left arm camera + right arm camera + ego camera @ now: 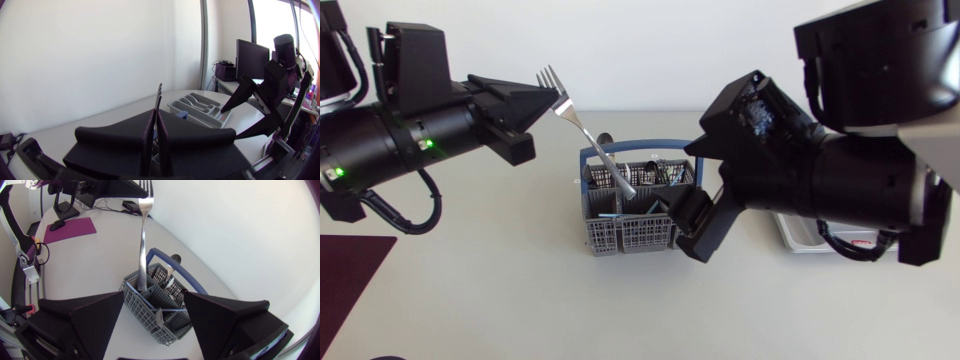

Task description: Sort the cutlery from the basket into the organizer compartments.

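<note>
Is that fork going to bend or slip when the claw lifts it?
Probably stiff: the fork looks unbent though the left claw pinches only its tine end. Its shiny metal looks slippery, so it might swing or slide.

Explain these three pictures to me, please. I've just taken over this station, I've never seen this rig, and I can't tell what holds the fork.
Two robot arms work at a white table. The head view looks down from above. It shows the left gripper shut on a fork near its tines, with the handle end down at the grey basket. The right gripper hangs open close to the basket. The other two pictures come from a camera on each arm's wrist. The left wrist view looks past its closed fingers toward the organizer. The right wrist view looks between its wide-apart fingers onto the basket, which holds more cutlery.
</note>
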`<state>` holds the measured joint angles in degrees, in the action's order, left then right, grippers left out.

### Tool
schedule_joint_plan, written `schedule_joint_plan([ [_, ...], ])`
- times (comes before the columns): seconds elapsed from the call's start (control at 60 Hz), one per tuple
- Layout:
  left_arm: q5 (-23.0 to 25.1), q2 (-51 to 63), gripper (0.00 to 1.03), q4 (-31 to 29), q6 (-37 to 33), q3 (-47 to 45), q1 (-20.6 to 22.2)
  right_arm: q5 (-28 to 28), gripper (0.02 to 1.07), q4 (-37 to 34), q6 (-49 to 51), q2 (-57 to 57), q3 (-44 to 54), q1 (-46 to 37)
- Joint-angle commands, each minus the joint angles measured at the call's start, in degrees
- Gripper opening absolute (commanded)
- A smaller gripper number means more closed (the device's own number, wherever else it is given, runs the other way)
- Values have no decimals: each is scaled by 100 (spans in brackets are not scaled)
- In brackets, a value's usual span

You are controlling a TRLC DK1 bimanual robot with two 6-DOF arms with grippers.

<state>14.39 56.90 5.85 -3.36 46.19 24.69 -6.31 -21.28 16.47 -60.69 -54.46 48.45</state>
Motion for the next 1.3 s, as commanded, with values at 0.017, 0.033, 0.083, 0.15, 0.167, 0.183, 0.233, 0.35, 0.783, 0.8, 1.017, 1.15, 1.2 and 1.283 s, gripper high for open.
schedule_joint_plan([
  [0.017,-174,172,3,250,459,223,177,-55,82,264,-56,-251,-91,68],
  [0.033,-200,189,3,277,485,223,194,-55,81,308,-56,-277,-91,68],
  [0.083,-218,242,3,329,634,232,203,-55,80,414,-56,-383,-100,77],
  [0.15,-218,321,3,365,793,276,194,-81,80,555,-56,-523,-144,86],
  [0.167,-218,348,3,373,836,294,194,-81,79,590,-65,-567,-153,86],
  [0.183,-218,374,3,373,880,311,194,-81,79,616,-65,-602,-171,95],
  [0.233,-218,453,3,373,942,346,194,-81,75,686,-65,-734,-223,104],
  [0.35,-209,611,3,400,1074,399,221,-108,72,801,-74,-1015,-381,104],
  [0.783,-130,822,3,444,1250,390,247,-231,55,1091,-47,-2000,-1164,77],
  [0.8,-130,822,3,444,1258,390,247,-240,54,1091,-47,-2035,-1190,68],
  [1.017,-121,822,3,426,1276,408,273,-257,37,1161,5,-2263,-1348,25],
  [1.15,-95,822,3,417,1276,390,273,-248,25,1152,14,-2299,-1357,16],
  [1.2,-95,831,3,408,1276,417,282,-240,18,1143,23,-2299,-1339,16],
  [1.283,-95,840,3,391,1276,434,300,-204,13,1135,32,-2290,-1304,16],
])
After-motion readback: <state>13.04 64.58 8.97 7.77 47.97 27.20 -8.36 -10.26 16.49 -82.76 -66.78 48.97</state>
